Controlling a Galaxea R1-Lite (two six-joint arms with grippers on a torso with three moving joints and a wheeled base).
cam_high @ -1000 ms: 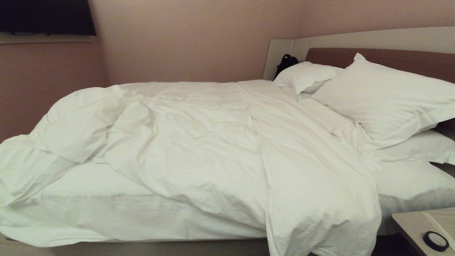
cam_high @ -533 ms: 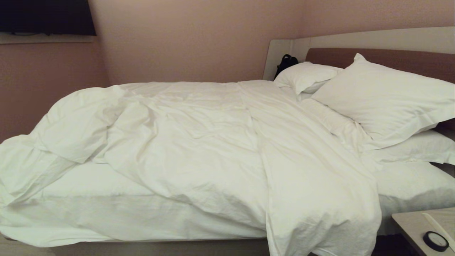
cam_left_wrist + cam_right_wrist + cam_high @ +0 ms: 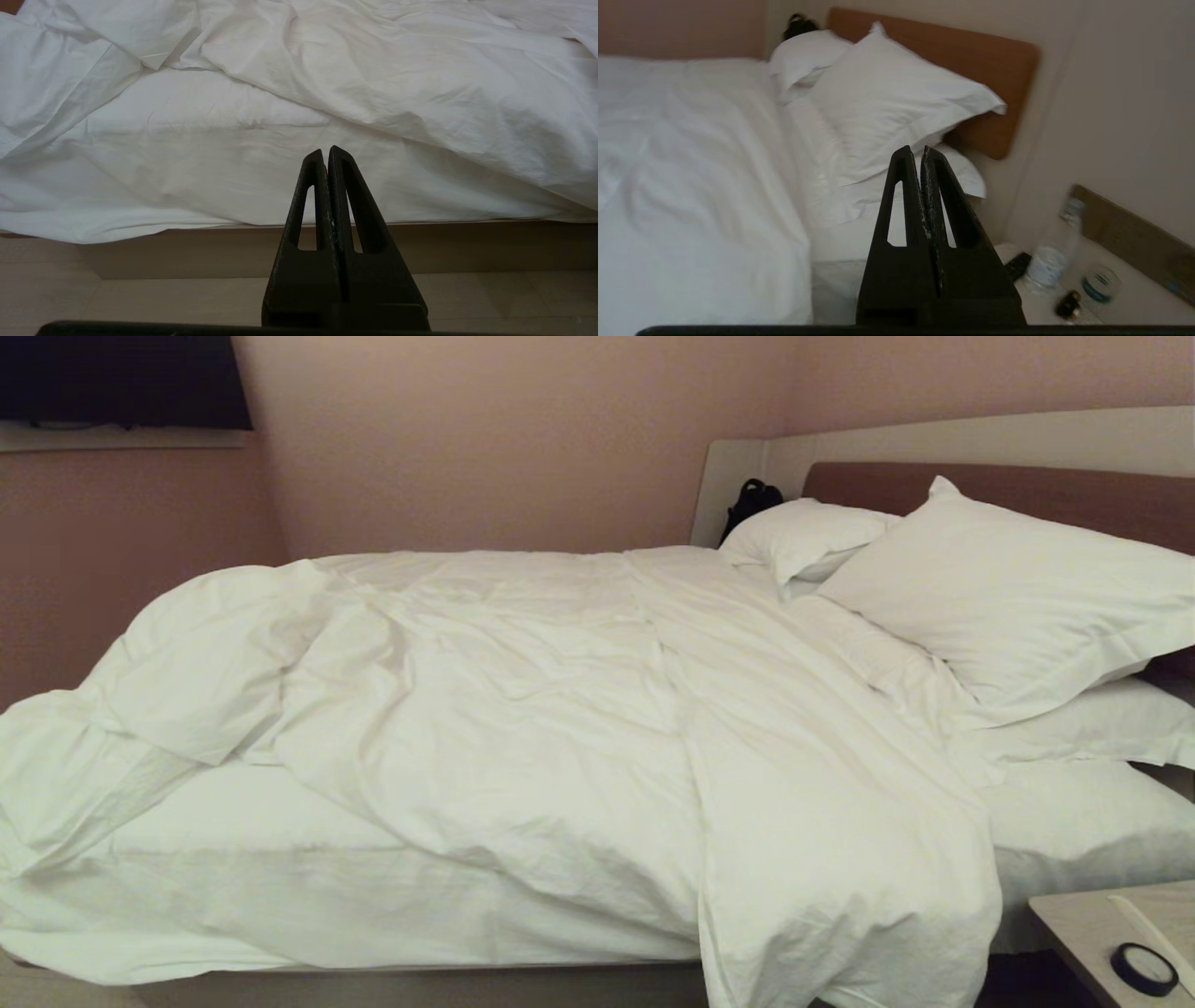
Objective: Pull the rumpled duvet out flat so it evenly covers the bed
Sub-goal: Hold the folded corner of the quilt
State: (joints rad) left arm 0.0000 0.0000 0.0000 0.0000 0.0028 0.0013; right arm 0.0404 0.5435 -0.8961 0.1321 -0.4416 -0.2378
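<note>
- Duvet (image 3: pixel 560 728) lies rumpled across the bed (image 3: pixel 1074 821), bunched at its foot.
- Left claw (image 3: pixel 327 154) closed, empty, facing the mattress side.
- Right claw (image 3: pixel 919 154) closed, empty, near pillows (image 3: pixel 887 102).

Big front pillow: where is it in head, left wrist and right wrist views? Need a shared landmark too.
Head view: the big front pillow leans on the brown headboard, upper right.
Left wrist view: not in it; only the duvet, the sheet and the bed base show.
Right wrist view: the pillow fills the upper middle, behind the shut right gripper.
Shared landmark: the headboard, in head and right wrist views; the duvet is in all three.
</note>
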